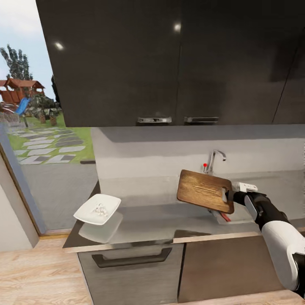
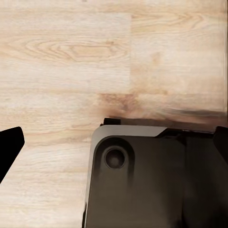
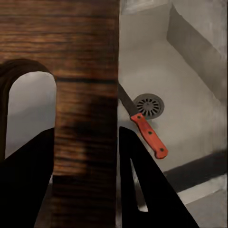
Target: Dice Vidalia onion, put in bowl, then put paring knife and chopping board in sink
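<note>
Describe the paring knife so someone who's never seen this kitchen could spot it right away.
Find the sink under the faucet. On its floor beside the round drain lies the paring knife. Its red handle stands out against the grey steel, unlike the wooden chopping board that the right gripper holds above it.

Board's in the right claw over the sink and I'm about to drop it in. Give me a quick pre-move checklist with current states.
1. Right claw clamped on the chopping board at its handle end: ok.
2. Board held above the sink: ok.
3. Paring knife already in the basin, beside the drain: ok.
4. Diced onion in the bowl: ok.
5. Board will clear the faucet: cannot tell.
6. Left claw empty: ok.
</note>
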### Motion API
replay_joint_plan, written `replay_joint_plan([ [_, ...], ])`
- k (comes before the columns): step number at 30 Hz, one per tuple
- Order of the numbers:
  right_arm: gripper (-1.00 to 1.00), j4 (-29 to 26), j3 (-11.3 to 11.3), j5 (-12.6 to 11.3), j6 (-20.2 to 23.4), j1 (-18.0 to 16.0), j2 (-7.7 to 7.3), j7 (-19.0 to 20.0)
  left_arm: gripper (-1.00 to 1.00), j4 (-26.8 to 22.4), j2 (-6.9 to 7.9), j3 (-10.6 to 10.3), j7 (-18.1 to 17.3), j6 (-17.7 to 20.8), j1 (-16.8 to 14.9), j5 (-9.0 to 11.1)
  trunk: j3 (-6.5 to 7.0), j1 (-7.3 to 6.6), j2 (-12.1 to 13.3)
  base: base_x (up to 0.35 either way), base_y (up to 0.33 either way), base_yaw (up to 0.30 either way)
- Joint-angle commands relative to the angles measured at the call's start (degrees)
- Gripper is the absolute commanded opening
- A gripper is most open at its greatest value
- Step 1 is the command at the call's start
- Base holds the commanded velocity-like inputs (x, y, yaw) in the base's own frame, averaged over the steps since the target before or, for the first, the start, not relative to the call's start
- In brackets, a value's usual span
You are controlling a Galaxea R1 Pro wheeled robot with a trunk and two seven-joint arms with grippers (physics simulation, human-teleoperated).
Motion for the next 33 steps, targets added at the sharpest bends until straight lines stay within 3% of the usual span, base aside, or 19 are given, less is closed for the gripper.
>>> replay_joint_plan([
  [1,-1.0,0.0,-0.2,-0.9,0.3,0.0,0.19,-2.8,1.0,0.3,-0.01,-0.5,0.0,-0.4,-0.1,0.4,-0.03,0.02,-0.1,0.0,-0.321,-0.006],
  [8,-1.0,0.0,-0.4,-2.5,0.1,0.0,2.02,-15.5,1.0,0.3,-0.03,-0.5,0.0,-0.4,-0.1,0.4,-0.02,0.02,-0.1,0.0,-0.321,-0.002],
  [16,-1.0,0.0,-0.4,-11.6,-1.0,0.0,3.76,-30.4,1.0,0.3,-0.03,-0.5,0.0,-0.4,-0.1,0.4,-0.02,0.02,-0.1,0.0,-0.321,0.0],
  [18,-1.0,0.0,-0.4,-14.9,-2.3,0.0,4.5,-34.4,1.0,0.3,-0.03,-0.5,0.0,-0.4,-0.1,0.4,-0.02,0.02,-0.1,0.0,-0.321,0.0],
  [21,-1.0,0.0,-0.5,-18.6,-4.3,0.0,7.38,-40.1,1.0,0.3,-0.03,-0.5,0.0,-0.4,-0.1,0.4,-0.02,0.02,-0.1,0.0,-0.321,0.0],
  [26,-1.0,0.0,-0.5,-20.0,-9.6,0.0,13.06,-49.1,1.0,0.3,-0.03,-0.5,0.0,-0.4,-0.1,0.4,-0.02,0.02,-0.1,0.0,-0.292,0.0],
  [30,-1.0,-0.1,-0.5,-20.8,-11.0,0.0,14.81,-53.3,1.0,0.3,-0.03,-0.5,0.0,-0.4,-0.1,0.4,-0.02,0.02,-0.1,0.0,-0.098,0.0],
  [33,-1.0,-0.1,-0.5,-25.5,-11.1,-0.2,15.4,-57.4,1.0,0.3,-0.03,-0.5,0.0,-0.4,-0.1,0.4,-0.02,0.02,-0.1,0.0,-0.015,0.0],
])
